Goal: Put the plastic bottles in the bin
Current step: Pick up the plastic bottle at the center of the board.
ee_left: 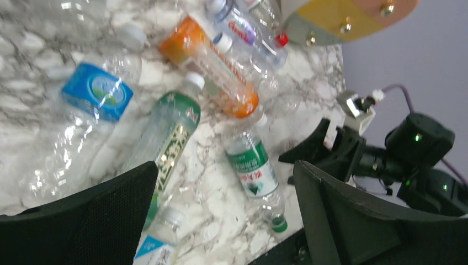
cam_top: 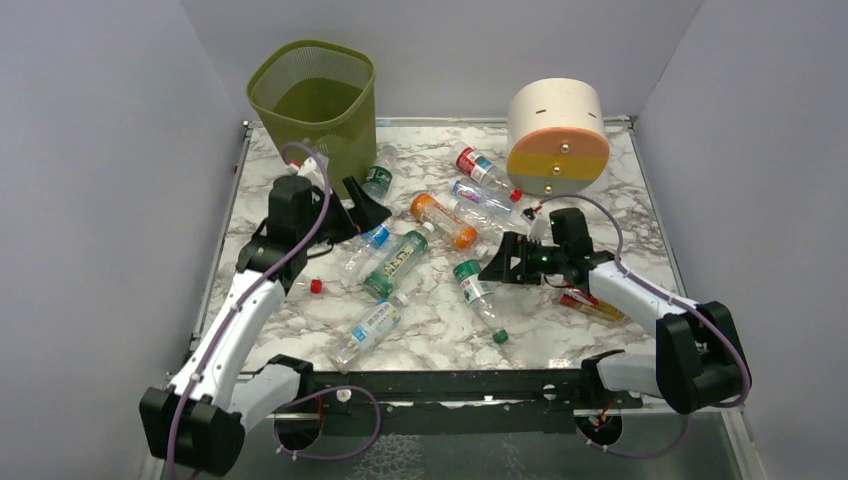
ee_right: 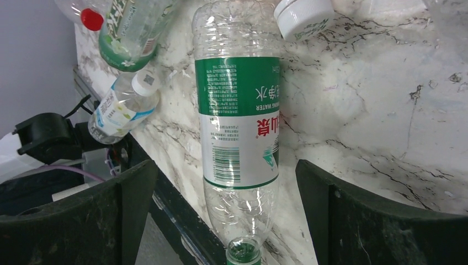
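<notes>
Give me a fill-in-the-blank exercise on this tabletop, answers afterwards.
The bin stands at the table's far ______ corner.
One bottle is ______, unlike the clear others.
The bottle in front of the right end effector has a ______ cap.
Both the right end effector and the left end effector are ______.
Missing words: left, orange, green, open.

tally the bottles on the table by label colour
green-label bottles: 3
blue-label bottles: 2
white-and-blue-label bottle: 1
red-label bottle: 1
orange bottle: 1
clear bottle, no label showing: 1
bottle half under the right arm: 1
total: 10
</notes>
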Robot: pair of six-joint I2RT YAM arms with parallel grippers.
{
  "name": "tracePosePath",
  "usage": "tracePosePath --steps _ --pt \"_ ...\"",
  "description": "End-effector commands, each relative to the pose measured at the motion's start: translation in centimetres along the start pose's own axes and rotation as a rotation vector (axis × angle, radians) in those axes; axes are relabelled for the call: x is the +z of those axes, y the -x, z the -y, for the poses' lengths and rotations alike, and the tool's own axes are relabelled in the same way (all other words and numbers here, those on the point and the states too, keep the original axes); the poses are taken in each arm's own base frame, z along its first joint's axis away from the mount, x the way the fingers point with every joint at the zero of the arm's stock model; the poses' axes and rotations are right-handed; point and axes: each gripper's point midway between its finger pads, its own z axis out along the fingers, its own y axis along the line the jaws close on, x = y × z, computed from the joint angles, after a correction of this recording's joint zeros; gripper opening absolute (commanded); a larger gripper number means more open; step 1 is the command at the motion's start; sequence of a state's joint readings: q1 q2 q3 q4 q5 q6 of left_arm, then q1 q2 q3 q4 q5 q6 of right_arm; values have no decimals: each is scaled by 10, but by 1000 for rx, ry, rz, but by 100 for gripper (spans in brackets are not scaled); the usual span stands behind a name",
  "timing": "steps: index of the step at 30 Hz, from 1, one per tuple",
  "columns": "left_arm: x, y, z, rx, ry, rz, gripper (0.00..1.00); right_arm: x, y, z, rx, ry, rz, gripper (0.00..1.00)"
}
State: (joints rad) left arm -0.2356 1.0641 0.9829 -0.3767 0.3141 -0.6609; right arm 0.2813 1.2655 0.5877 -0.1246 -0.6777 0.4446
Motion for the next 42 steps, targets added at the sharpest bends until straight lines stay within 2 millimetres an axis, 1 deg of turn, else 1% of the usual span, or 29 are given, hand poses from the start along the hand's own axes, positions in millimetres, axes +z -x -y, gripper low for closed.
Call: tracePosePath --steps 1,4,6,9,15,18,26,30,32,37,42 --pt "-15 -36 0 -37 -80 19 99 12 3 3 -35 -38 1 99" --pt "-12 -67 -19 -68 -66 -33 99 19 3 2 -53 -64 -13 99" --pt "-9 -78 -25 -81 -58 -56 99 24 3 3 -66 -93 -22 99" --pt "-6 -88 -29 -80 -57 -81 99 29 2 5 -89 -141 -42 99" --pt "-3 -96 -32 -76 -52 -100 99 31 2 8 -164 -248 -53 98" --pt "-1 -98 -32 -76 -55 -104 99 32 -2 10 -197 -309 -73 98" --pt "-2 -96 -22 -71 -83 -100 99 32 -22 17 -232 -414 -116 97" --pt "-3 -96 -18 -65 -94 -100 99 29 -36 24 -229 -436 -137 95" --pt "-4 -96 -17 -64 -96 -98 99 28 -39 24 -229 -435 -136 93" --pt "-2 -100 -15 -70 -108 -101 99 30 -46 18 -233 -429 -148 89" --pt "0 -104 -11 -44 -119 -116 99 32 -59 15 -235 -424 -173 84"
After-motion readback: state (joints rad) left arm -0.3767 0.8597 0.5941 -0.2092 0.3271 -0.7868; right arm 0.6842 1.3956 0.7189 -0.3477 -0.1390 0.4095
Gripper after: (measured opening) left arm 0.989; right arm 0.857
